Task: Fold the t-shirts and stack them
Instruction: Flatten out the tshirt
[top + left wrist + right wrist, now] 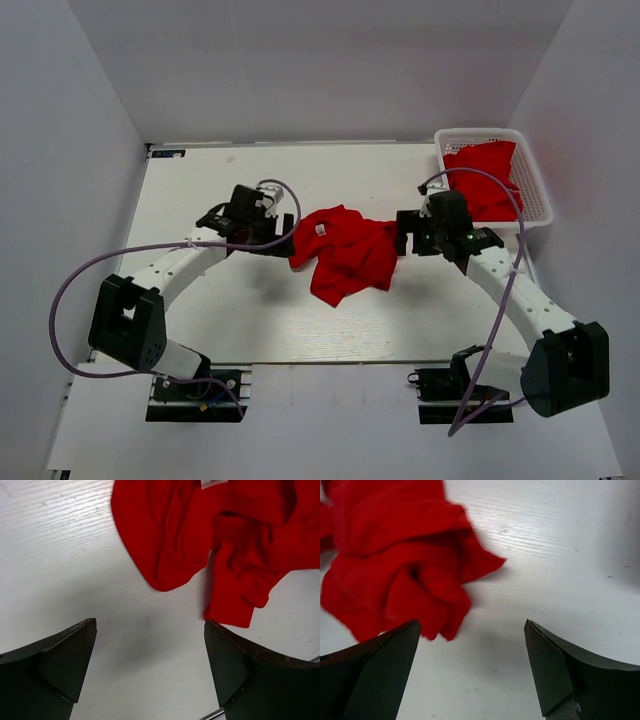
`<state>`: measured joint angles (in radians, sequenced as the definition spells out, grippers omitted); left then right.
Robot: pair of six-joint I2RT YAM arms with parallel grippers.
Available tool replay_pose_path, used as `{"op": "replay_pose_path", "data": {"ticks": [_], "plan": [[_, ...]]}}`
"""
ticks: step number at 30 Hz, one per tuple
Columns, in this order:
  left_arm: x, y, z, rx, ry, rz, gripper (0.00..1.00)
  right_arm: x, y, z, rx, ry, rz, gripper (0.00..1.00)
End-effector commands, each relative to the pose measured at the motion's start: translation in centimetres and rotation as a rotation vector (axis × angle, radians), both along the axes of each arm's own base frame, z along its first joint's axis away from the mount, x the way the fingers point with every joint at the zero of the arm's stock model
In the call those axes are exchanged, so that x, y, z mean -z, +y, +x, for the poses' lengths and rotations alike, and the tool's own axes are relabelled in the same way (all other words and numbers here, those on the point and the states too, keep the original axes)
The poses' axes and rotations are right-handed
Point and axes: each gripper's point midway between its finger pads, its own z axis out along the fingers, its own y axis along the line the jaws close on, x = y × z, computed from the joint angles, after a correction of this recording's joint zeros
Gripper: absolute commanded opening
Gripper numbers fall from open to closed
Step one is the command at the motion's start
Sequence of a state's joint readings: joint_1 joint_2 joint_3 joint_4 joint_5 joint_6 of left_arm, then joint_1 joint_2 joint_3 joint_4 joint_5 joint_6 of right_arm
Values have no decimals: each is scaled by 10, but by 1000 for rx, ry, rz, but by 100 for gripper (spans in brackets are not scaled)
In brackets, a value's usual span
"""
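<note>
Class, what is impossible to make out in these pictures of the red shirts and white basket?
- Shirt count in the basket: top view, red cloth bunched, too small.
- Sleeves and collar of the crumpled shirt: buried in its own folds; both wrist views crop it.
- Writing on its white tag: cut by the left wrist view's top edge.

The loose t-shirt (345,255) is bright red all over, with no picture on it, just a tiny white tag (321,229). The t-shirt in the basket (485,180) is the same red. The basket (537,190) is white, with a pattern of little holes. The worktop (250,310) is white with thin faint lines. The left tool (150,625) and the right tool (472,625) are black. The left arm (175,268) and the right arm (520,295) are white and black. The cables (52,322) are light purple.
</note>
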<state>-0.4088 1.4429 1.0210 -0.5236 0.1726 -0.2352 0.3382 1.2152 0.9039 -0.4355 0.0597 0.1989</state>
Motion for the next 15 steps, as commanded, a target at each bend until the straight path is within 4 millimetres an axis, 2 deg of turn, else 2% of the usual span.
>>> {"op": "replay_pose_path", "data": {"ticks": [1, 2, 7, 10, 15], "plan": [[22, -7, -10, 20, 20, 78, 98, -24, 31, -20, -179, -52, 104, 90], [30, -2, -13, 10, 31, 120, 97, -33, 37, -27, -232, -77, 115, 90], [49, 1, -13, -3, 28, 223, 95, -42, 62, -50, -439, -116, 118, 90], [57, -8, -6, 31, 18, 245, 93, -38, 78, -62, -516, -79, 153, 90], [64, -28, 7, 83, -27, 241, 91, -35, 87, -68, -543, -72, 166, 90]]}}
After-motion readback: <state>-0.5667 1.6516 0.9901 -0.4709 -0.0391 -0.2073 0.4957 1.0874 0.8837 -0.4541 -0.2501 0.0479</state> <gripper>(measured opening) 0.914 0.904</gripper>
